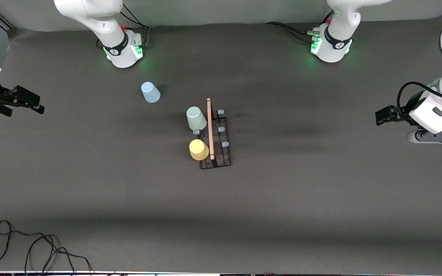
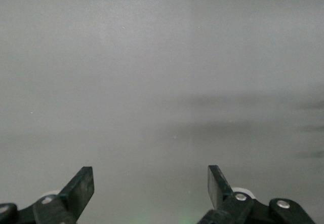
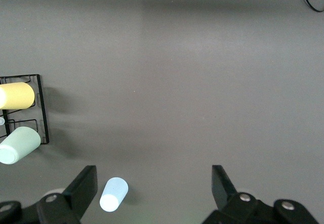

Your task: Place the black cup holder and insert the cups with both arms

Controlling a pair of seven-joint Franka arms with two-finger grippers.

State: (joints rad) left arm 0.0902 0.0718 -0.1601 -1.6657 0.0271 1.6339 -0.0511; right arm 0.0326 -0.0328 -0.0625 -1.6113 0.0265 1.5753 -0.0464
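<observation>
**Blue cup still loose on the table**

Now, your pale blue tapered plastic cup (image 1: 150, 92) stands upside down between the right arm's base and the black wire rack (image 1: 216, 140): light, slick, so pinch its wall gently. Right gripper (image 1: 27, 100) and left gripper (image 1: 385, 115) hover wide apart, empty.

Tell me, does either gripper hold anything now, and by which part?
Nothing is held. The left gripper and the right gripper both have their fingers open and empty.
</observation>
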